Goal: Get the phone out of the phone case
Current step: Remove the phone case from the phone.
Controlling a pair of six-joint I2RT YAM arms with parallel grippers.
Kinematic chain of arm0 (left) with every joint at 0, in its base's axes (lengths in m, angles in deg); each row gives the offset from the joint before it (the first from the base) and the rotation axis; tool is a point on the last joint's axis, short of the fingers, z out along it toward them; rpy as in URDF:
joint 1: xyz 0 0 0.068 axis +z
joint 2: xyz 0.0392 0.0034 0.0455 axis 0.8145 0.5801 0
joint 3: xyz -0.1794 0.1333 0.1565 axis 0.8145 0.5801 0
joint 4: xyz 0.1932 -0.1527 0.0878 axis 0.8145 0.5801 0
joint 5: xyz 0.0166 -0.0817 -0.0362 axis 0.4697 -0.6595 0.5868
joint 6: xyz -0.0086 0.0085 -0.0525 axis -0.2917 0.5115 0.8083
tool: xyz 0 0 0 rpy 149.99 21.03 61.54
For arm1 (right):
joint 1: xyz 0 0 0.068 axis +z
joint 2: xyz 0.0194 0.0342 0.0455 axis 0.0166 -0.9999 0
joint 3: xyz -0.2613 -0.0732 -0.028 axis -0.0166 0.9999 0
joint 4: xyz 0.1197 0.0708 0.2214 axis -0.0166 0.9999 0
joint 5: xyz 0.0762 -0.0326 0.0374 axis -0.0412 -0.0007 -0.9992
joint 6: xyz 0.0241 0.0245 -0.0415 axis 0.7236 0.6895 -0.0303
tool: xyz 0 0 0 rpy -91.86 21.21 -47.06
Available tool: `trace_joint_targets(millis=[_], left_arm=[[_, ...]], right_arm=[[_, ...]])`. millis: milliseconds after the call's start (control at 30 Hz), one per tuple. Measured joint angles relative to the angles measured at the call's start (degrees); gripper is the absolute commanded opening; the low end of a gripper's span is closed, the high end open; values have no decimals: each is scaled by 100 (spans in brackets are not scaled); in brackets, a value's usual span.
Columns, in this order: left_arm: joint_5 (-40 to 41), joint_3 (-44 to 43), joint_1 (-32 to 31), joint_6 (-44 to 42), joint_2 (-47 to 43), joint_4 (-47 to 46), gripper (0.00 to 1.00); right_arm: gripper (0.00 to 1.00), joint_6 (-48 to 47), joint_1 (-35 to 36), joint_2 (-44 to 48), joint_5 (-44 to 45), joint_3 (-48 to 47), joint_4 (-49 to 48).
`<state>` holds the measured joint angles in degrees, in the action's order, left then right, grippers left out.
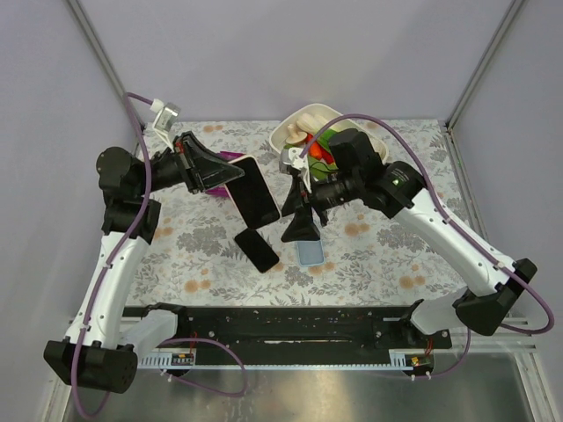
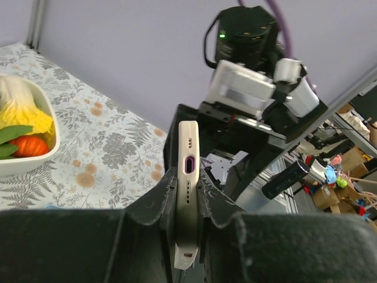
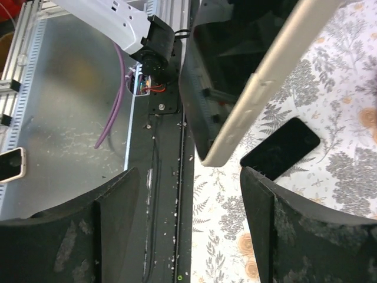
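Note:
A phone with a black screen (image 1: 256,200) in a cream case is held above the table, tilted. My left gripper (image 1: 222,176) is shut on its upper end. In the left wrist view the fingers (image 2: 162,197) clamp the cream case edge (image 2: 188,138), and a purple port shows in it. My right gripper (image 1: 301,230) is open, just right of the phone's lower end. In the right wrist view the cream case edge (image 3: 265,76) runs diagonally, its corner ahead of and between the open right gripper (image 3: 189,177), not touching it.
A second black phone (image 1: 257,250) lies flat on the floral table, also seen in the right wrist view (image 3: 280,147). A light blue flat item (image 1: 310,254) lies under my right gripper. A white bowl (image 1: 295,119) of toy food stands at the back. A purple object (image 1: 230,156) sits behind my left gripper.

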<state>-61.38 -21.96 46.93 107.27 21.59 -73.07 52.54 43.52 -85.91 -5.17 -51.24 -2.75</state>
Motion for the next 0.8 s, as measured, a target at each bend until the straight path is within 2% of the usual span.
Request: trace_joint_targets(millis=[133, 333, 400, 533, 700, 800], left_arm=[[-168, 111, -4, 267, -24, -470, 0], [-245, 219, -87, 341, -35, -678, 0], [-254, 238, -105, 348, -44, -704, 0], [-251, 267, -114, 348, -48, -772, 0], [-249, 275, -114, 387, -48, -861, 0], [-249, 275, -118, 420, -48, -872, 0]], right_arm=[[72, 192, -2, -227, -179, 20, -140], [54, 444, -2, -546, -472, 9, -256], [44, 483, -2, -632, -562, 9, -260], [32, 507, 0, -684, -776, 9, -264], [2, 422, 0, -669, -992, 17, -267], [0, 352, -2, -603, -1051, 94, -291]])
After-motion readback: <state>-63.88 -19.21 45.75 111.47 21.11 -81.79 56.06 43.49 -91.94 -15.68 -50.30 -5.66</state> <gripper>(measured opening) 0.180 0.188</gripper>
